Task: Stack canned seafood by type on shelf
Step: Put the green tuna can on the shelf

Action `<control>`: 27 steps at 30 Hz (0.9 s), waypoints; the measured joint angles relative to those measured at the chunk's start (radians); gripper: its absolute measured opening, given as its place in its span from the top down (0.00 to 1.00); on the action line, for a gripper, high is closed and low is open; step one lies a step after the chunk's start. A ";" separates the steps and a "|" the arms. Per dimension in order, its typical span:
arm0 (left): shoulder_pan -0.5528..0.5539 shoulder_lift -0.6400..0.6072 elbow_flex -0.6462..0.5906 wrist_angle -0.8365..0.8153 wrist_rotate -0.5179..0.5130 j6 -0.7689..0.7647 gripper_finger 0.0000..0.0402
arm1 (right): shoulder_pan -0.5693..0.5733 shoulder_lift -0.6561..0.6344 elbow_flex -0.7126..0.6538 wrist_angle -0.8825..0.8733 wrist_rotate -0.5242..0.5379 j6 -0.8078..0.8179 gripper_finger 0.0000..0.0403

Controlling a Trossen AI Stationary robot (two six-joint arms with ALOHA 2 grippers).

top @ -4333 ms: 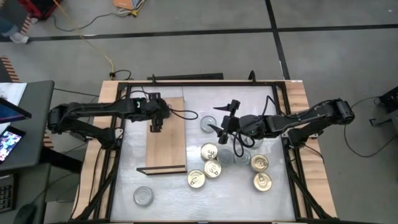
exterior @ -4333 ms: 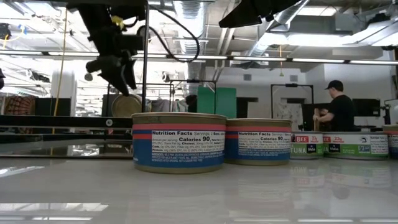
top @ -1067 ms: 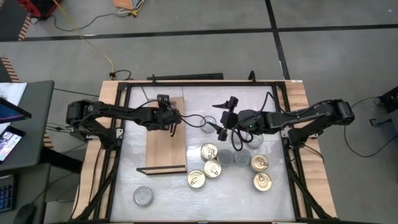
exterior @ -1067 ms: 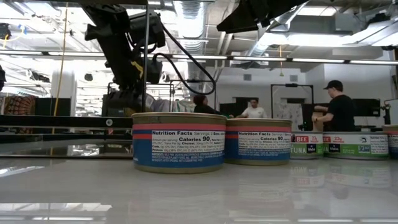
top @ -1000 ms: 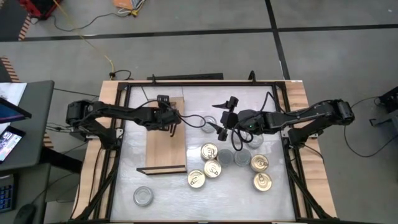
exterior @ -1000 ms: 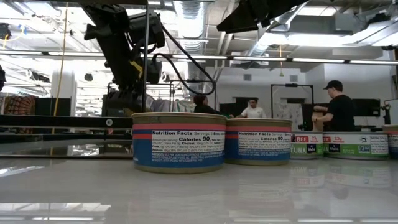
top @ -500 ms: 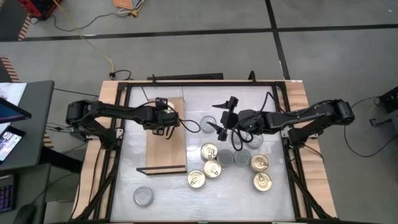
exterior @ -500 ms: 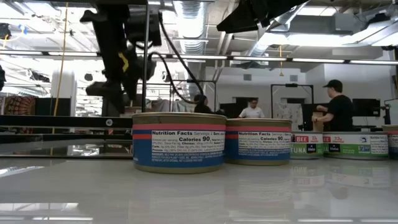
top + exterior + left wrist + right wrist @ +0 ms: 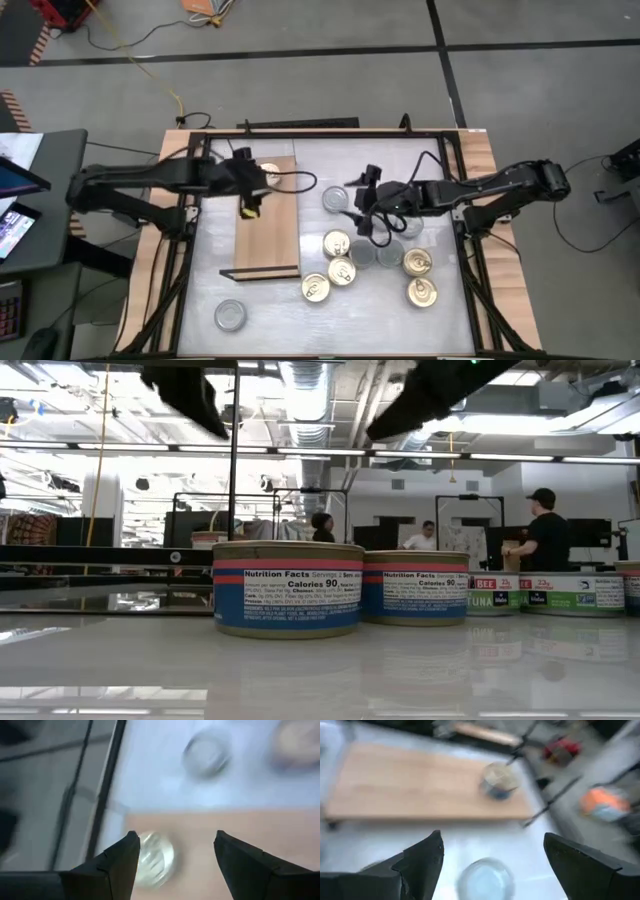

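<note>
The shelf (image 9: pixel 268 240) is a tan board on the table's left half. One gold-topped tin (image 9: pixel 268 175) stands on its far end, also seen in the left wrist view (image 9: pixel 155 857). My left gripper (image 9: pixel 252 198) hovers open just to the left of and above that tin, touching nothing. My right gripper (image 9: pixel 360 206) hangs open at mid-table, right of a silver-topped tin (image 9: pixel 335 198) that stands on the table (image 9: pixel 485 879). More canned seafood sits in a cluster (image 9: pixel 342 270) on the table, near and right of the shelf.
A lone silver-topped tin (image 9: pixel 230 315) stands near the table's front left. Two tins (image 9: pixel 288 588) fill the low view's foreground. Black frame rails (image 9: pixel 190 250) run along the table's sides. People stand in the room behind.
My left gripper has risen off the shelf and drawn back toward the table's left edge, and the gold-topped tin it covered now stands uncovered on the shelf's far end. My right gripper has tipped a little further downward.
</note>
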 joint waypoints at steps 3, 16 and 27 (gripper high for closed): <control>-0.096 -0.036 0.000 0.031 -0.045 -0.056 0.40 | -0.071 0.021 0.000 -0.054 -0.138 0.120 0.08; -0.421 0.051 0.003 0.032 -0.322 -0.170 0.40 | -0.409 0.301 0.023 -0.160 -0.458 0.345 0.24; -0.406 0.058 0.003 0.091 -0.323 -0.163 0.40 | -0.456 0.466 0.161 -0.248 -0.481 0.310 0.31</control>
